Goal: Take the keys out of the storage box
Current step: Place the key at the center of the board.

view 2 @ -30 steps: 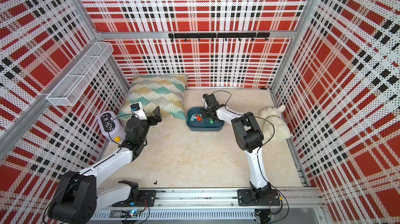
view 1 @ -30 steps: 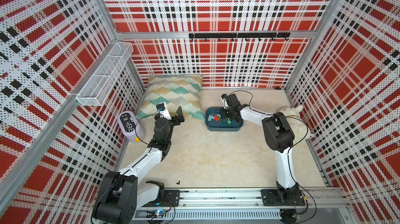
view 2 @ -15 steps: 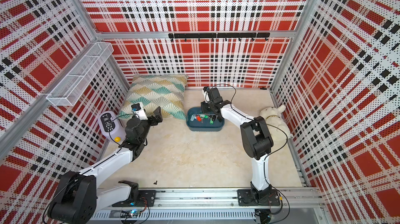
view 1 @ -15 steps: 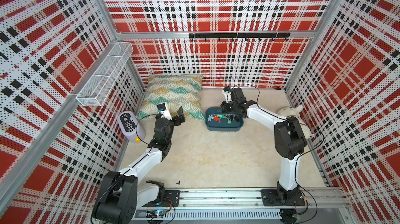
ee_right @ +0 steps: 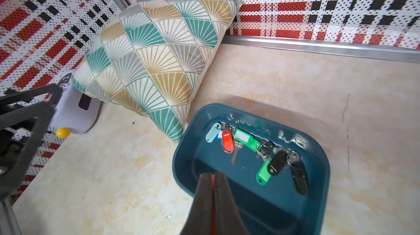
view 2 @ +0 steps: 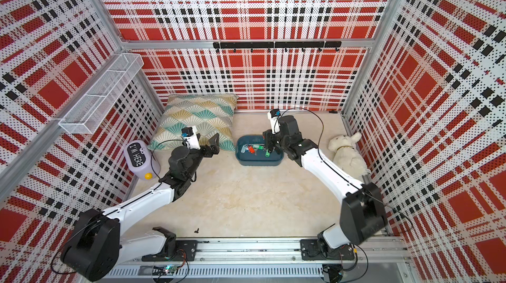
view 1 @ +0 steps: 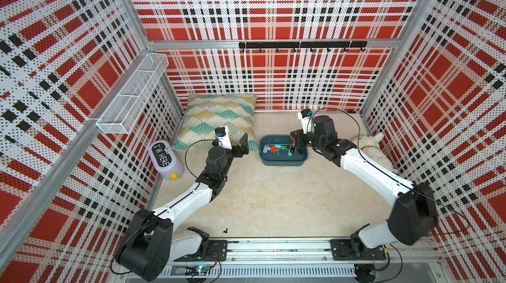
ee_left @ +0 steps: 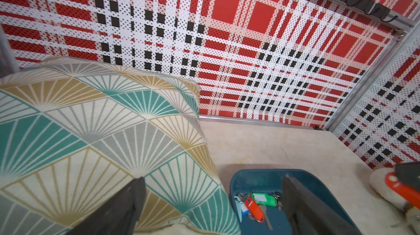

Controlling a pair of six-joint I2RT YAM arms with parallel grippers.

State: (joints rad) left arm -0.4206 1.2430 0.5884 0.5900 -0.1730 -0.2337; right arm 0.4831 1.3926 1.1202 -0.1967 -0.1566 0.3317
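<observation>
Several colour-tagged keys (ee_right: 247,141) are sprawling lengthwise along the teal storage box (ee_right: 241,186), my right gripper (ee_right: 212,174) clenching a red tag (ee_left: 397,188), left gripper (ee_left: 212,177) gaping.

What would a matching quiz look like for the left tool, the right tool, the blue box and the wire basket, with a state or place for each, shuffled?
Things:
1. left tool
2. right tool
3. blue box
4. wire basket

States or places:
A. white mesh, hung up high
B. closed on a red key tag
C. open wide, beside the cushion
D. holds loose keys

Pairs: 1-C, 2-B, 3-D, 4-A
</observation>
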